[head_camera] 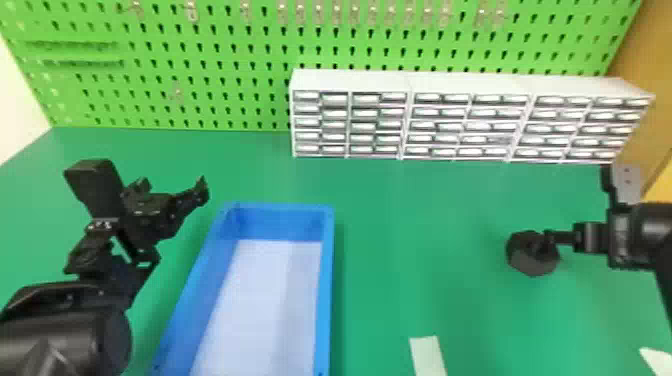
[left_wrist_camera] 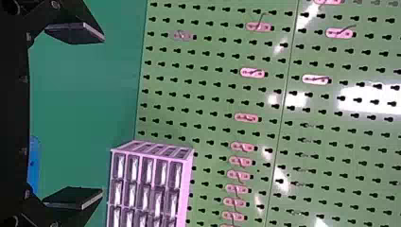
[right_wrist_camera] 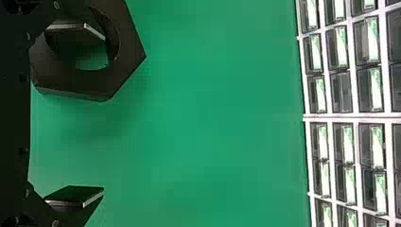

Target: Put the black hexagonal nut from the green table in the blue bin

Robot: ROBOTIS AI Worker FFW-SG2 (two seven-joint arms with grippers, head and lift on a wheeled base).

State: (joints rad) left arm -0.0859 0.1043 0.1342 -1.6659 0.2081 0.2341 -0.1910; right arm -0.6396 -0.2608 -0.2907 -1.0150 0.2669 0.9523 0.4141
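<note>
**Green worktop, with a black hexagonal nut by the spread right claw**

A bright green perforated pegboard backs the table, and a low white cabinet of small drawers stands at its foot. The long blue plastic bin with a pale floor sits between the two arms, nearer the left one. That spot probably suits a drop from either side, though the nut lies well apart from it, on the robot's right, so the right arm is the natural one for the job. The left claw is held raised beside the bin with its fingers wide apart and nothing between them, presumably to leave the other arm room.

The right claw's fingers are also well parted and grip nothing. The nut is not centred between them: one finger overlaps its round central hole in the right wrist view, while the other is off to the nut's side, over green surface. Whether that first finger is inside the hole or above it, I cannot tell. The offset may be meant for pinching the ring's wall, one finger inside and one outside; closing with the first finger above the hole could merely scrape or nudge the nut. Checking that finger's depth seems the sensible next step.
</note>
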